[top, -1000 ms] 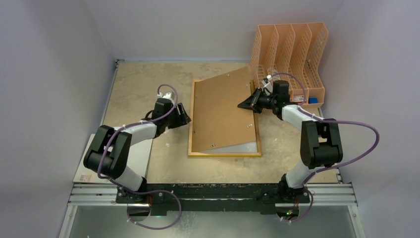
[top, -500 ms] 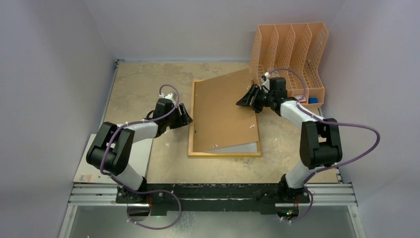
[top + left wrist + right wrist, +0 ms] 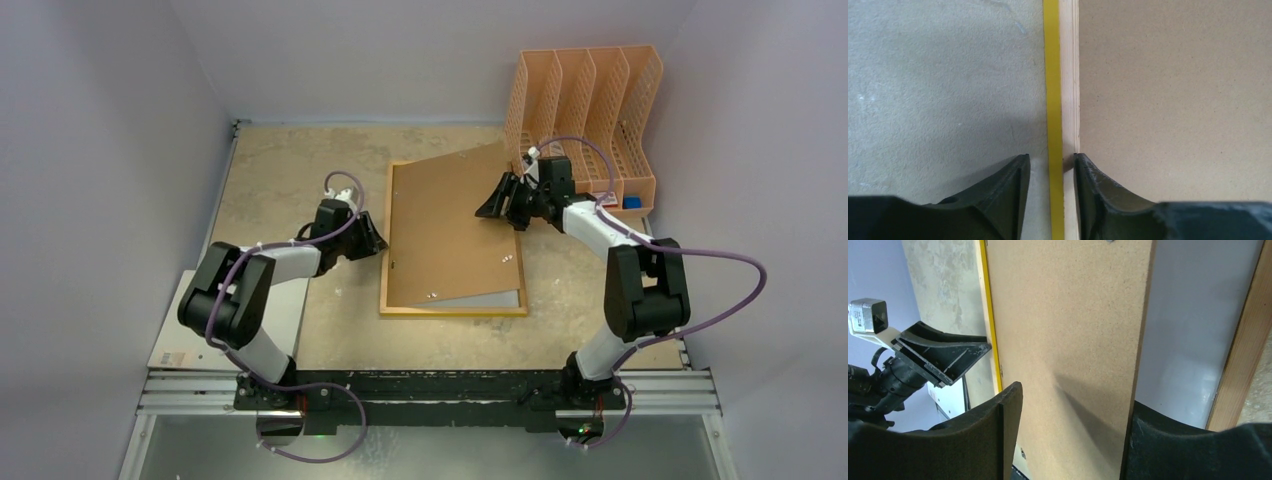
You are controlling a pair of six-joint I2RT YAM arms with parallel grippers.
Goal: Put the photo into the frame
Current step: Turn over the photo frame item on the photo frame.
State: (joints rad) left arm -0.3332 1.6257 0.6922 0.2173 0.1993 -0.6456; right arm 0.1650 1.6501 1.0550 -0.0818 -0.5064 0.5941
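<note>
Surroundings: peach plastic file rack (image 3: 585, 110) with four slots stands at the far right of the tan table (image 3: 290, 160). A pale flat sheet (image 3: 175, 345) lies at the near-left corner under the left arm; I cannot tell what it is.

Frame: large thin rectangular frame (image 3: 452, 311) with yellow outer edge and light wood back lies back-up, flat, mid-table between the two arms.

Obstruction: plain brown backing board (image 3: 450, 230) lies skewed on the frame. Its far-right corner overhangs the rail towards the rack. Its near edge leaves a wedge of blank grey-white panel (image 3: 1178, 340) uncovered inside the frame's near side.

Photo: printed face shows in no view, so position cannot be told.

Left gripper (image 3: 1051, 159): low at the frame's left rail, jaws narrowly parted astride it. Outer finger (image 3: 1008, 200) sits on the table side with a sliver of gap to the yellow edge. Inner finger (image 3: 1098, 200) is against the wood rail, over the board's margin. No firm clamp seen.

Right gripper (image 3: 497, 206): at the board's right edge, fingers spread wide astride it, nothing held; grey-white panel lies below.
</note>
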